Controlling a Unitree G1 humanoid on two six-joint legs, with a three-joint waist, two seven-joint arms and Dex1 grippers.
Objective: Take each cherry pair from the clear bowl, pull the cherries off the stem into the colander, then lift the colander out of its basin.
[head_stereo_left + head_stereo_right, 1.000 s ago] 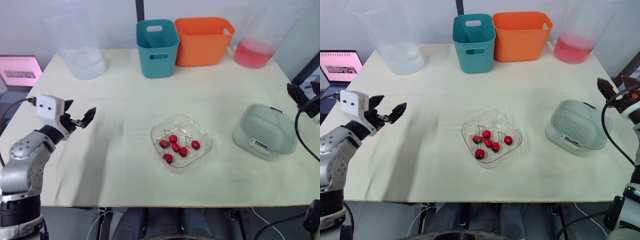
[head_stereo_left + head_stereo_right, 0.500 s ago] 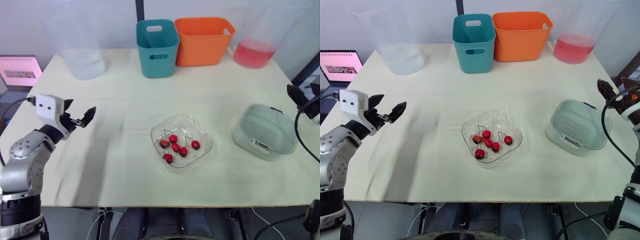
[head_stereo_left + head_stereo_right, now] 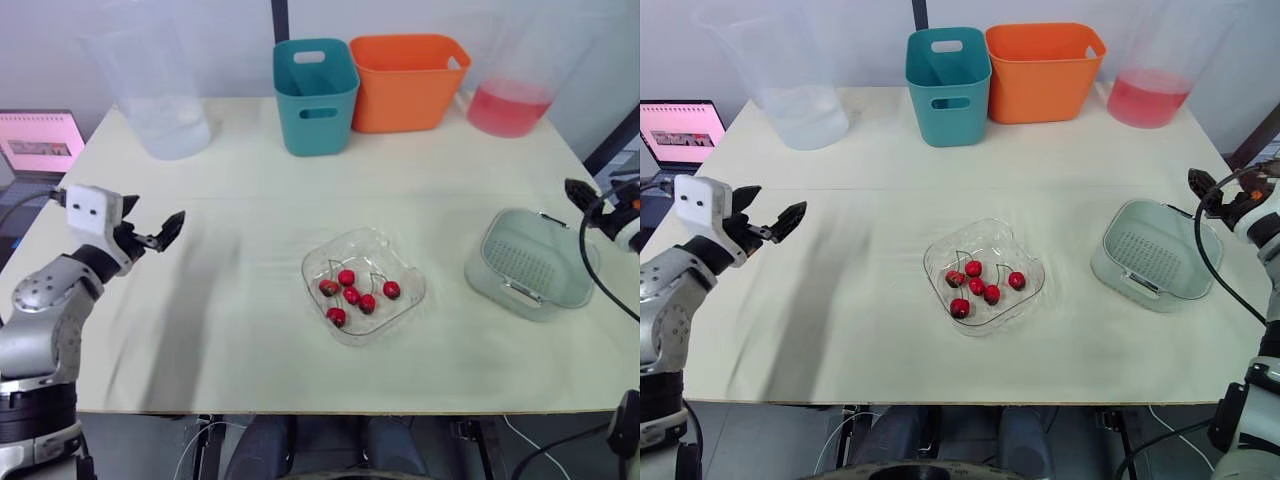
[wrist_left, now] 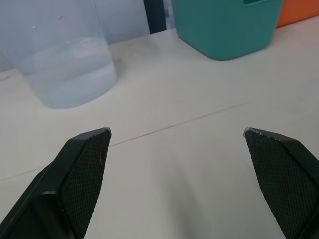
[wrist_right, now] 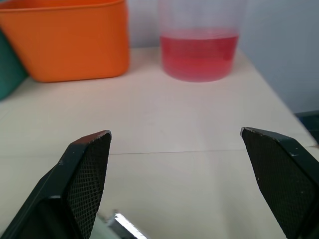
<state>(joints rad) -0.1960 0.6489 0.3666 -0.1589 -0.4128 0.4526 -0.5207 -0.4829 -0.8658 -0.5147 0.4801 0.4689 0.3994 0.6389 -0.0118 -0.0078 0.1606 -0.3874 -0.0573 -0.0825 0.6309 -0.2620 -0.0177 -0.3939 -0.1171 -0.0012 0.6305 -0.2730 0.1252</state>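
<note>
A clear bowl point(image 3: 400, 305) sits mid-table and holds several red cherries point(image 3: 351, 295) joined in pairs by thin stems. To its right, a pale green colander point(image 3: 528, 257) rests inside its basin point(image 3: 490, 280). My left gripper point(image 3: 150, 231) hovers open over the table's left side, far from the bowl. At the right table edge, just beyond the colander, my right gripper point(image 3: 1212, 192) is open. Nothing sits between either pair of fingers, as the left wrist view point(image 4: 172, 144) and right wrist view point(image 5: 174, 144) confirm.
Along the back stand a clear pitcher of water point(image 3: 160, 100), a teal bin point(image 3: 315, 95), an orange bin point(image 3: 408, 82) and a container of pink liquid point(image 3: 510, 100). A laptop point(image 3: 35, 145) lies beyond the left table edge.
My left gripper has drifted slightly left and back. My right gripper has moved a little inward toward the colander. The cherries, bowl and colander have not moved.
</note>
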